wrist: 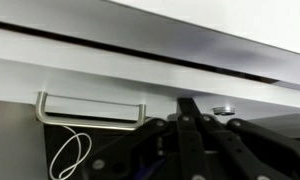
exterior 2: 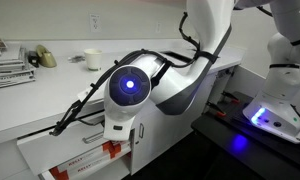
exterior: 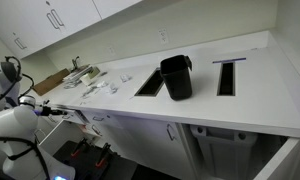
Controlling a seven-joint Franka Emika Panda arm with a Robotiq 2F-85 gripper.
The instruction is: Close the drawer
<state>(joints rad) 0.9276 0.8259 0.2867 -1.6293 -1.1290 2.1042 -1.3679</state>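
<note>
A long white counter (exterior: pixel 260 85) runs along the wall under white cabinets (exterior: pixel 60 15), with a black bin (exterior: pixel 176 77) standing between two slots cut in its top. The drawer (exterior 2: pixel 62 158) sits below the counter's front edge, at about 7 o'clock in an exterior view, where its white front seems to stand out from the cabinet line. The arm (exterior 2: pixel 170 85) hides part of it, but it is plainly pulled out. In the wrist view the gripper (wrist: pixel 190 108) comes in from 6 o'clock, and its jaws look pressed together on nothing, the dark tips forming one narrow spike. A bar handle (wrist: pixel 90 122) lies at about 9 o'clock from the tips, near but apart, its long axis running 9 to 3, parallel to the counter edge above. The pale face it is fixed to is probably the drawer's front, lying ahead of the tips at 12 o'clock. The closing push likely needs the tips against that face, beside the handle, driving square to its long axis; an off-centre push may skew the drawer
</note>
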